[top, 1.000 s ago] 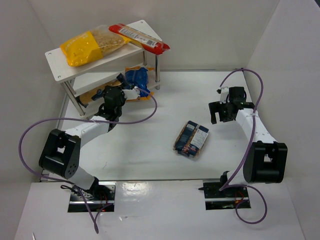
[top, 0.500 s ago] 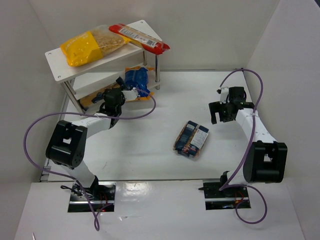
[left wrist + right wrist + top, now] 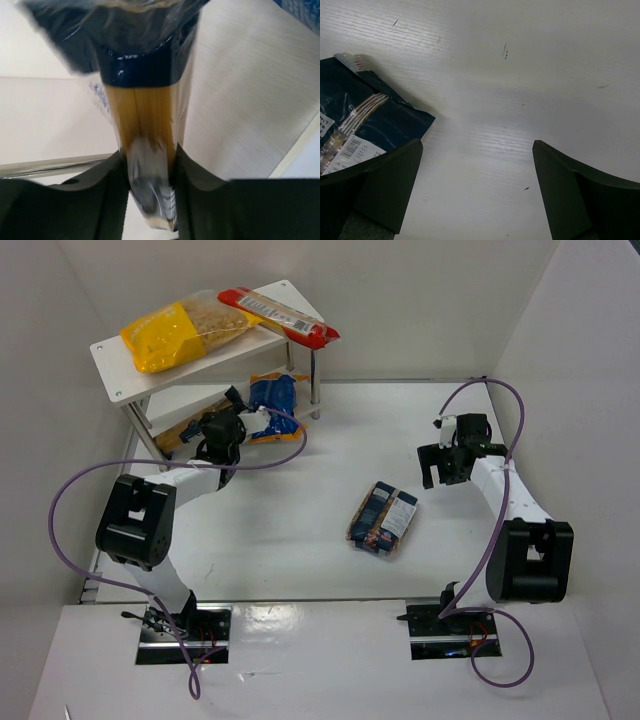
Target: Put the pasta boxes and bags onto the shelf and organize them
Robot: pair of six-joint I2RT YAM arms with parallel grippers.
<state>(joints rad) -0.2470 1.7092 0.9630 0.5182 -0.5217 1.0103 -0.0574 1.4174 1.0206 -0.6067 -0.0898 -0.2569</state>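
The white two-tier shelf (image 3: 112,362) stands at the back left. The yellow-and-clear bag (image 3: 170,332) and the long red packet (image 3: 282,316) lie on its top board. The blue bag (image 3: 271,395) lies at the right end of the lower board. My left gripper (image 3: 210,430) is opening around the end of the blue-and-orange spaghetti packet (image 3: 178,434), which reaches in along the lower tier. In the left wrist view the packet (image 3: 147,115) is between my left gripper's (image 3: 149,187) fingers. The dark blue box (image 3: 383,517) lies flat mid-table. My right gripper (image 3: 443,468) hovers open and empty right of it; the box (image 3: 357,120) shows left of that gripper (image 3: 477,185).
A shelf board (image 3: 250,100) fills the right of the left wrist view, close to the fingers. Thin silver legs (image 3: 315,390) hold the rack. White walls enclose the table at the back and both sides. Purple cables loop off both arms.
My left arm has moved back and left toward the shelf, carrying the spaghetti packet further along the lower tier. The blue bag has not moved. The right arm has not moved.
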